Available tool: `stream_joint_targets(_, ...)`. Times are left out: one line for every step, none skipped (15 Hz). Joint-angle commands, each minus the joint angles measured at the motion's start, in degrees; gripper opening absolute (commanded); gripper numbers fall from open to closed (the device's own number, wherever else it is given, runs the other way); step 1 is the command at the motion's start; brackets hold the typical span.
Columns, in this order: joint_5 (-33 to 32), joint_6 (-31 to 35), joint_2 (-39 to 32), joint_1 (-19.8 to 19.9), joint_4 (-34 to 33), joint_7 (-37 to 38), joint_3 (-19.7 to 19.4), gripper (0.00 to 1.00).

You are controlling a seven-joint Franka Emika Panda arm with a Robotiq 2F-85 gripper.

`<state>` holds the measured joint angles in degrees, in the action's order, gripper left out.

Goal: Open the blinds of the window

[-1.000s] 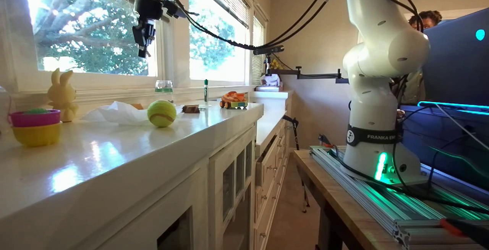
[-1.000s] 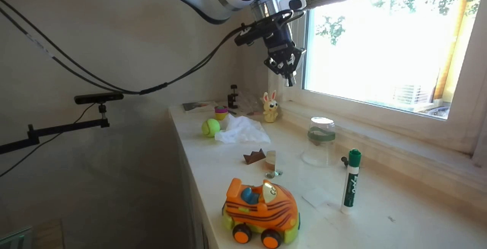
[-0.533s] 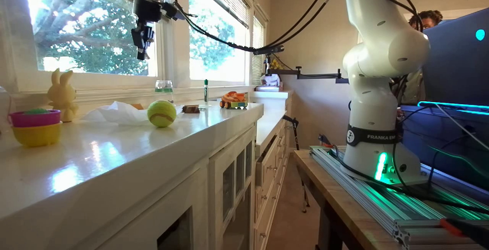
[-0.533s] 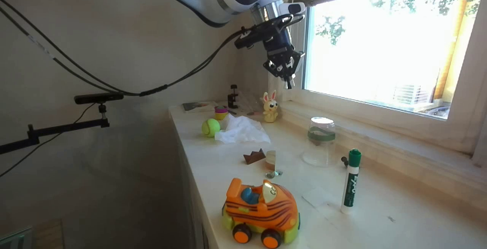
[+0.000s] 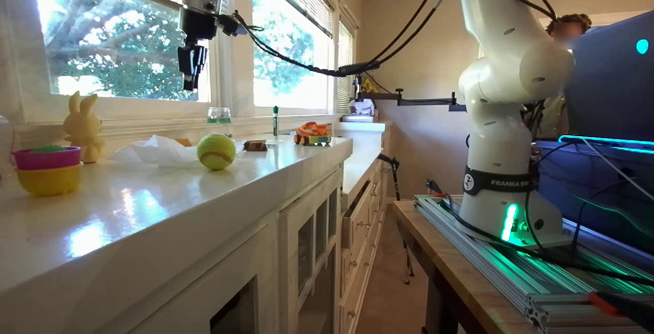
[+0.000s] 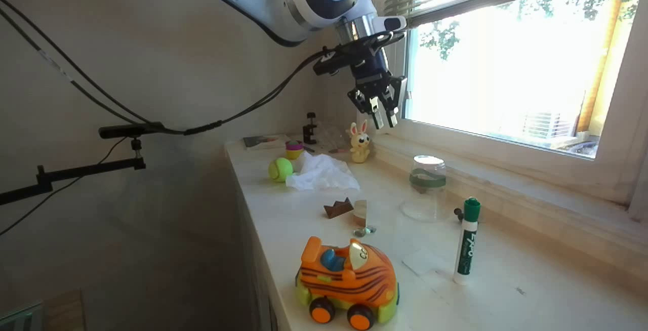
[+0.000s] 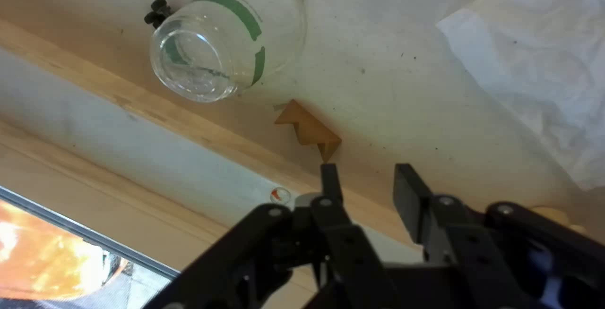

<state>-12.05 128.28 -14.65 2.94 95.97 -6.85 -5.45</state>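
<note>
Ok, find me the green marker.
In an exterior view, the green marker stands upright on the counter, right of centre, between the orange toy car and the windowsill, with the clear glass farther back.

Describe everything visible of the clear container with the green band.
The clear container looks like colourless glass or hard plastic. A tape-like green band, with a small gap showing in the wrist view, runs around its side. It stands, apparently upside down, on the counter: the wider end is down, the narrower, seemingly closed end up. It sits close to the window ledge, near a small dark object; whether it touches that object is unclear. The claw hangs apart from it.
</note>
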Motion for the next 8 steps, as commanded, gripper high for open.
stream_joint_targets(-1.82, 1.66, 0.37, 0.34, 1.59, -1.01, 0.20, 0.68)
stream_joint_targets(-2.05, 1.71, 0.29, 0.33, 1.54, -1.06, 0.20, 0.74)
stream_joint_targets(-1.86, 1.80, 0.30, 0.36, 1.47, -1.00, 0.27, 0.81)
stream_joint_targets(-1.91, 1.85, 0.33, 0.32, 1.34, -1.00, 0.30, 0.89)
stream_joint_targets(-1.42, 1.94, 0.52, 0.35, 1.13, -1.12, 0.46, 0.95)
stream_joint_targets(-1.17, 1.54, 0.78, 0.16, 0.37, -0.53, 0.56, 0.99)
stream_joint_targets(-1.86, 1.09, 1.17, -0.25, -0.39, 0.27, 0.48, 1.00)
stream_joint_targets(-1.08, -1.23, 2.36, -0.54, -2.02, 0.51, 0.80, 1.00)
